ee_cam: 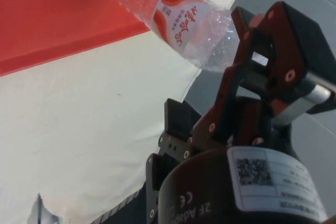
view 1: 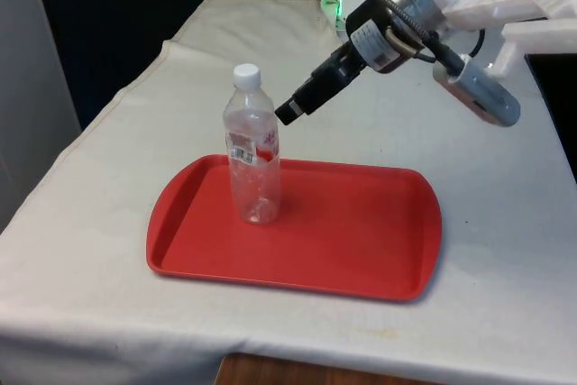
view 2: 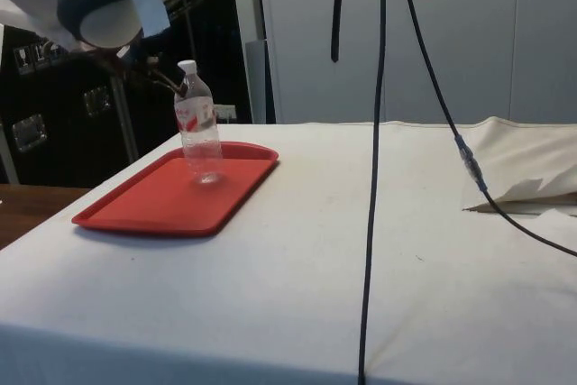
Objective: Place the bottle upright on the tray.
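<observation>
Bottle first: the clear plastic bottle with white cap and red label [view 1: 251, 152] stands upright on the red plastic tray [view 1: 361, 241], long axis vertical. My black two-finger gripper [view 1: 287, 113] sits just beside its shoulder, fingers apart, holding nothing.

White arm reaching down from front view's right, slanted; pincer [view 1: 287, 113] raised above table.

Bottle [ee_cam: 178, 17] cap hidden behind gripper finger & base cut off by wrist view edge. Side view: gripper [view 2: 162, 78] mostly hidden behind arm, finger gap unclear. Tray [ee_cam: 63, 19] cropped in wrist view.
</observation>
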`<action>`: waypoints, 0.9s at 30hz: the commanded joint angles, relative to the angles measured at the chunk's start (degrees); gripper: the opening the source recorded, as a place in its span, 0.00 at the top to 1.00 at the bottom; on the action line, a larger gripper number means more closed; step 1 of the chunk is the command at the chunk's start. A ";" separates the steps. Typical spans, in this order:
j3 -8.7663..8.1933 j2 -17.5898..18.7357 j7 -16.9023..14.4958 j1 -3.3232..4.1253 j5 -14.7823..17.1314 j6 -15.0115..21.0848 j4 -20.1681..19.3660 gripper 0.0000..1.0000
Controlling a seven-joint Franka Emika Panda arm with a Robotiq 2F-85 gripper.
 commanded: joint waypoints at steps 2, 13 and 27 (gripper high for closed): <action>0.52 -0.52 -0.29 -0.69 1.20 1.09 -0.06 0.00; 0.46 -1.83 -1.15 -1.43 3.27 1.15 0.06 0.00; 0.52 -3.15 -1.72 -2.06 5.79 1.20 0.29 0.00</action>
